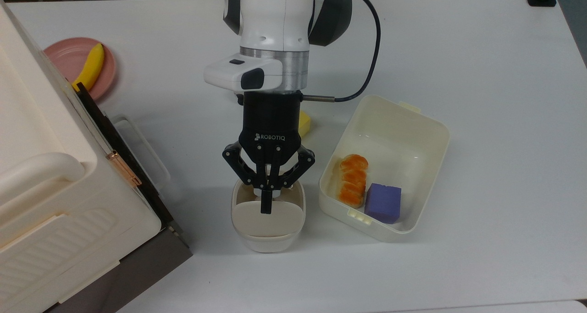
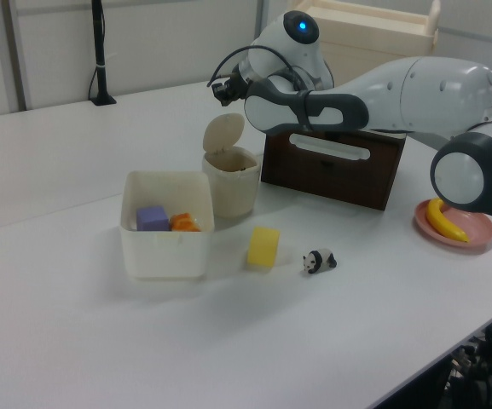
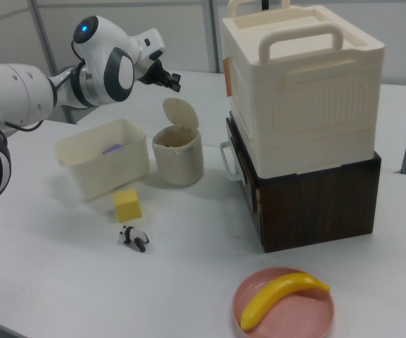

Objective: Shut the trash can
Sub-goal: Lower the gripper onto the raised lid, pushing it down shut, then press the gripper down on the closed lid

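We're looking at the trash can (image 1: 268,221) on the white bench (image 1: 481,74), and its lid (image 3: 180,113) stands upright on its hinge, so the bin is open. In the top view it sits between the big cream crate (image 1: 50,189) on the top view's left and the cream tub (image 1: 412,129) on the top view's right. Our claw (image 1: 266,207) hangs right over the bin; in the top view its two fingers are pressed together into one thin black tip with nothing between them, and that tip lies over the lid. In the right view the claw (image 3: 171,83) is up in the air above the lid, not touching it as far as we can tell. In the left view we see the claw (image 2: 222,89) above the lid too. Inside the tub we spot a purple block (image 1: 383,203) next to an orange pastry (image 1: 352,180). A yellow cube (image 2: 263,247) and a little panda figure (image 2: 320,261) sit on the bench, near each other. A banana (image 3: 280,296) lies on a pink plate (image 3: 315,320).
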